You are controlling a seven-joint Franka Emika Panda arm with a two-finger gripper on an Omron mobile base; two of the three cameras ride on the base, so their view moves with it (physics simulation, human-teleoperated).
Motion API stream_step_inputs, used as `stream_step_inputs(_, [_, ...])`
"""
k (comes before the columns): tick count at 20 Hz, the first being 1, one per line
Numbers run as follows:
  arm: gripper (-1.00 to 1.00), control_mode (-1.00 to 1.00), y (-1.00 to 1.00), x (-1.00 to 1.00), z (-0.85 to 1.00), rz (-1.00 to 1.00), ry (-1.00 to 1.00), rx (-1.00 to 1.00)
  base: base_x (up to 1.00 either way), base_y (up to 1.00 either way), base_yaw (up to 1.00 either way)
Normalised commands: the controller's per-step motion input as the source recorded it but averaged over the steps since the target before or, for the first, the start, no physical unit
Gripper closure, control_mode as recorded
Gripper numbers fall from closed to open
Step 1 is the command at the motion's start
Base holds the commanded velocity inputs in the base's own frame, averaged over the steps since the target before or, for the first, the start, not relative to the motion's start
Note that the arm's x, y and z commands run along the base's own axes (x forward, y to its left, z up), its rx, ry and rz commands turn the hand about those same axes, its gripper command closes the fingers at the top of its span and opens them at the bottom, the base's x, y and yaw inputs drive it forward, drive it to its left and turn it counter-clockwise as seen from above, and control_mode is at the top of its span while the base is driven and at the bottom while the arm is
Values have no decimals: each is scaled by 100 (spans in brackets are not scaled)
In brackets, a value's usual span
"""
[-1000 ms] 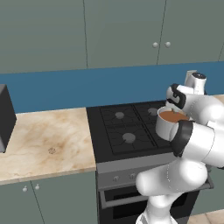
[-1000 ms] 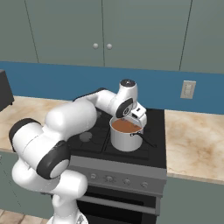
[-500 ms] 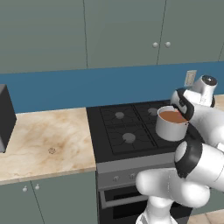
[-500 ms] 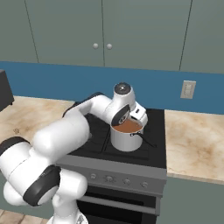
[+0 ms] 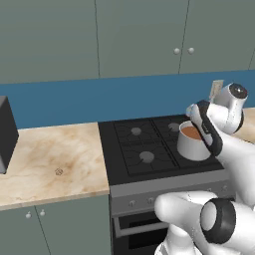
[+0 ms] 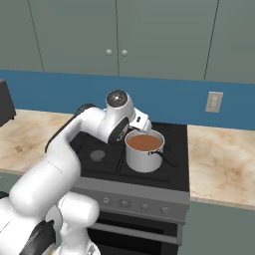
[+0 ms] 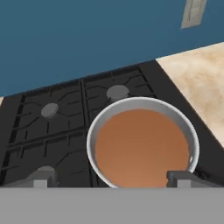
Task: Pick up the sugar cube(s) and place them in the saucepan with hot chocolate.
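Arm swung over the stove; gripper (image 7: 111, 178) jaws stood apart and empty above the saucepan (image 7: 142, 146).
The saucepan sat on the front right burner; one sugar cube (image 5: 59, 172) lay on the left counter (image 5: 45, 164), well apart.

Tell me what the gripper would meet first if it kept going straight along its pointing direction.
Most likely the hot chocolate in the saucepan: in the hand view the gripper, fingers spread, points straight at the brown liquid. Depth is hard to judge.

One saucepan (image 6: 144, 156), four burners (image 5: 146, 157), one wall outlet (image 6: 213, 101).
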Motion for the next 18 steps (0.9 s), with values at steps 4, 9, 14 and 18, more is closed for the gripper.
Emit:
stream_step_inputs(4, [-100,-100,74,-50,19,22,0,-1,0,0,0])
stream_step_inputs(9, [-100,-100,99,-30,9,25,5,-9,0,0,0])
stream_step_inputs(14, [-100,-100,100,-41,0,23,0,-3,0,0,0])
stream_step_inputs(18, [-100,-100,100,-44,0,21,0,0,0,0,0])
